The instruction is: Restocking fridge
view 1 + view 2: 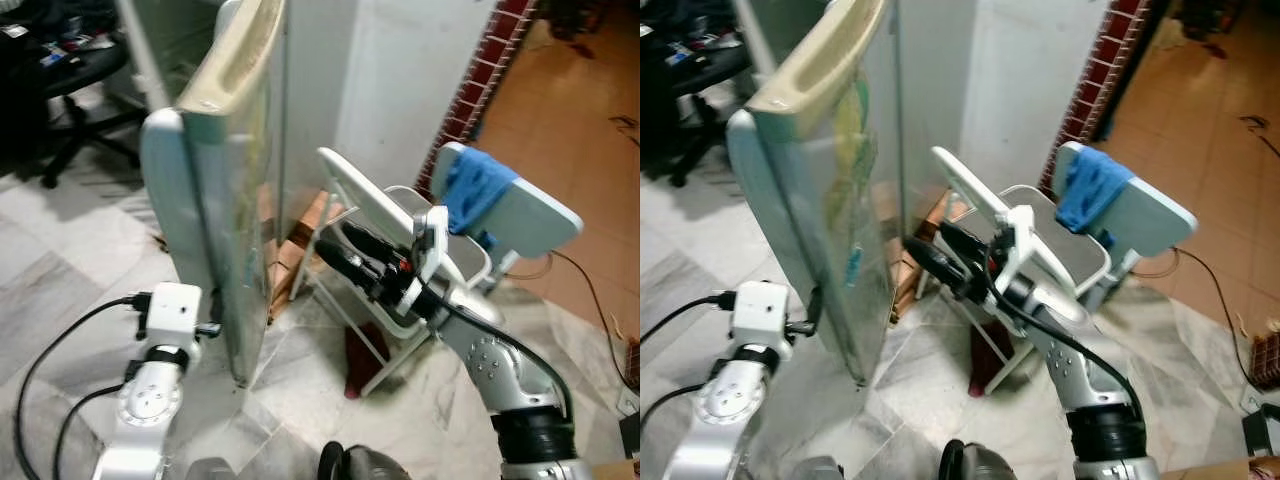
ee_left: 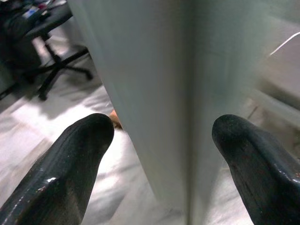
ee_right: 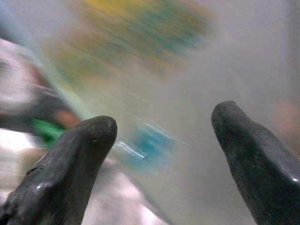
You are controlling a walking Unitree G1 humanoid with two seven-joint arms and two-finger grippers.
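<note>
Left gripper [image 2: 159, 154] at fridge door [image 1: 225, 200] edge, fingers apart astride it.
Right gripper [image 1: 335, 250] beside the door's outer face, fingers apart, holding nothing.

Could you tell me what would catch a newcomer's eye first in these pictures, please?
The open fridge door stands edge-on in the middle, tall and pale. The left claw is open at the door's edge, and the right claw is open too, pointing at the door's face from the right. Behind the right arm, a blue cloth hangs over a white chair by the brick wall.
</note>
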